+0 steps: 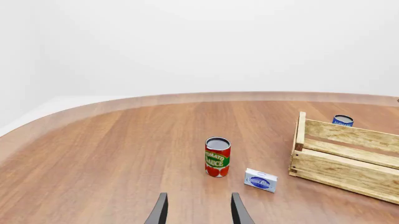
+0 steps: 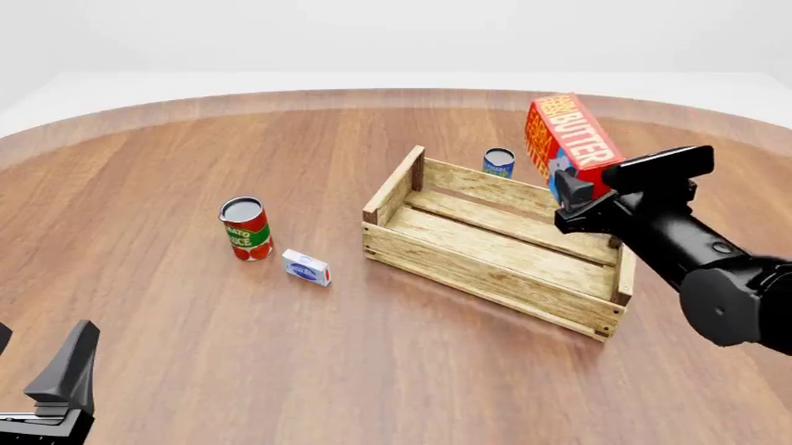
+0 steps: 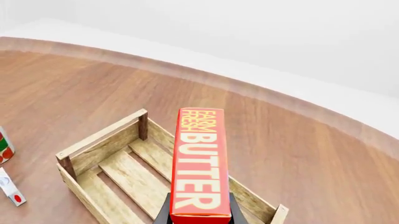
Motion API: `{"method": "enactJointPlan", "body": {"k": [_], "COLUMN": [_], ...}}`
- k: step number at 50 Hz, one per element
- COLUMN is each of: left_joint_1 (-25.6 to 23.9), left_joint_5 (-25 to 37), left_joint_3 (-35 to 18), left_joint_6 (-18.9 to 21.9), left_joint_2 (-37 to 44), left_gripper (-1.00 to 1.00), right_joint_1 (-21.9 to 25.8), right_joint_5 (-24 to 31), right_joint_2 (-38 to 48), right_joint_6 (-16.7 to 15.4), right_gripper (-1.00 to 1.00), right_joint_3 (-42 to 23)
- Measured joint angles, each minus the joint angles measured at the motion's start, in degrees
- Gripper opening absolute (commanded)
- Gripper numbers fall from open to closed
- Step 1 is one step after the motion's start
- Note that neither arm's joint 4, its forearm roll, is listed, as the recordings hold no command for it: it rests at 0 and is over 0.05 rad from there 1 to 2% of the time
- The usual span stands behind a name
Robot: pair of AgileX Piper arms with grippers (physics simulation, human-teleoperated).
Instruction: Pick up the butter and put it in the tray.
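While right gripper (image 2: 580, 197) clamps butter (image 2: 572, 137) aloft, tilted, above tray (image 2: 495, 269) far-right end: early release risks carton striking end board, tumbling outside. Left gripper (image 1: 198, 210) fingers apart, idle; grip depth on carton unclear.

Standing upright at left centre of the front view: tomato can (image 2: 245, 228), on the wooden table (image 2: 185, 148). Lying just right of it, slightly nearer the frame's bottom: small white-and-blue box (image 2: 304, 267). Sitting above centre, farther back: blue can (image 2: 499, 162).
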Motion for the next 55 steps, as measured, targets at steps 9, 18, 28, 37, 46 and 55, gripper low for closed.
{"method": "enactJointPlan", "body": {"k": [9, 18, 28, 37, 46, 55], "left_joint_1": [0.0, 0.0, 0.0, 0.0, 0.0, 0.0], "left_joint_5": [0.0, 0.0, 0.0, 0.0, 0.0, 0.0], "left_joint_3": [0.0, 0.0, 0.0, 0.0, 0.0, 0.0], "left_joint_6": [0.0, 0.0, 0.0, 0.0, 0.0, 0.0], "left_joint_2": [0.0, 0.0, 0.0, 0.0, 0.0, 0.0], "left_gripper": [1.0, 1.0, 1.0, 1.0, 1.0, 1.0], "right_joint_1": [0.95, 1.61, 2.17, 2.69, 3.19, 3.96], "right_joint_5": [0.27, 0.16, 0.38, 0.64, 0.81, 0.94], "right_joint_2": [2.92, 5.89, 8.73, 10.87, 13.03, 15.57], "right_joint_6": [-0.25, -0.26, -0.39, -0.45, -0.41, -0.21], "right_gripper": [-1.0, -1.0, -1.0, -1.0, -1.0, -1.0], "right_joint_3": [-2.1, -3.81, -5.77, -7.16, -8.43, -9.95]}}
